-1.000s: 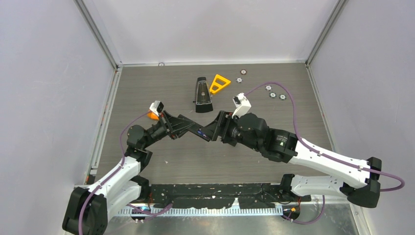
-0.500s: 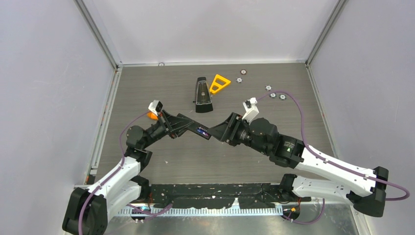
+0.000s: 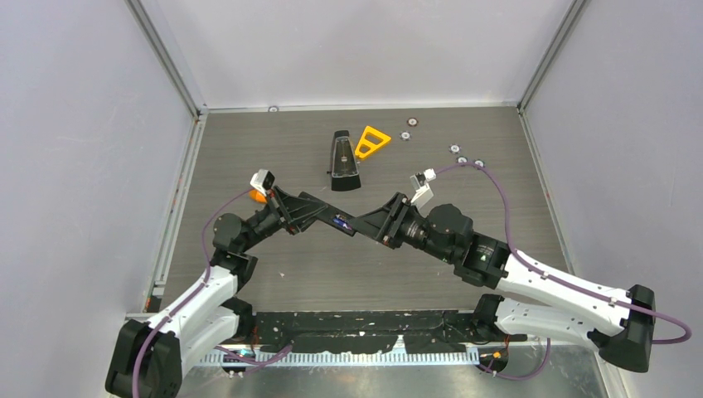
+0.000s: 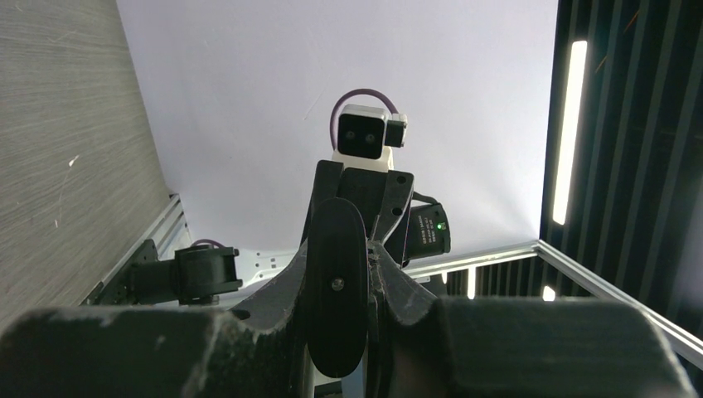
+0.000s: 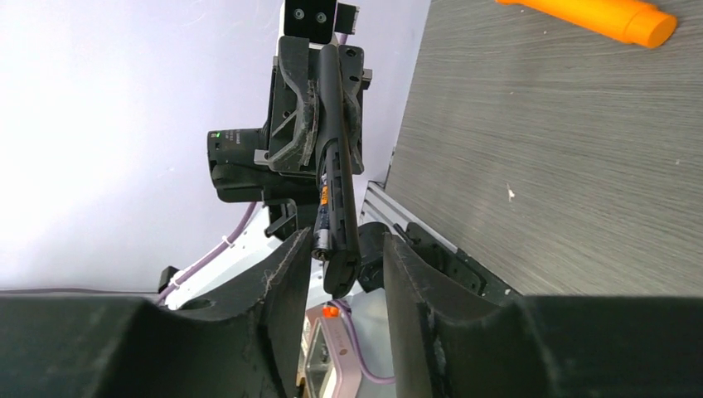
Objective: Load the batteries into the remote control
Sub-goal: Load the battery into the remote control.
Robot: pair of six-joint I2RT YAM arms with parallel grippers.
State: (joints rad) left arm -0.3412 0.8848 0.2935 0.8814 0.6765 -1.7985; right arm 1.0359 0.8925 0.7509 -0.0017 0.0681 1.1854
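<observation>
My left gripper [image 3: 317, 213] is shut on the remote control [image 3: 346, 224], a slim black bar held above the table and pointing right. In the left wrist view the remote [image 4: 336, 315] stands end-on between that gripper's [image 4: 341, 249] fingers. In the right wrist view the remote [image 5: 338, 178] shows edge-on, with a purple-blue battery [image 5: 322, 217] lying in its open side. That battery also shows from above [image 3: 339, 220]. My right gripper [image 3: 372, 225] is open, and its fingers straddle the remote's free end [image 5: 342, 269] with gaps on both sides.
A tapered black case [image 3: 341, 156] and a yellow triangle [image 3: 371, 141] lie at the back middle. Small silver discs [image 3: 462, 159] are scattered at the back right. An orange cylinder [image 5: 584, 14] lies on the table by the left wrist [image 3: 259, 196].
My right arm has stayed almost in place, and its gripper has turned and partly closed around the remote's end. The battery now shows in the remote. The left arm has held still.
</observation>
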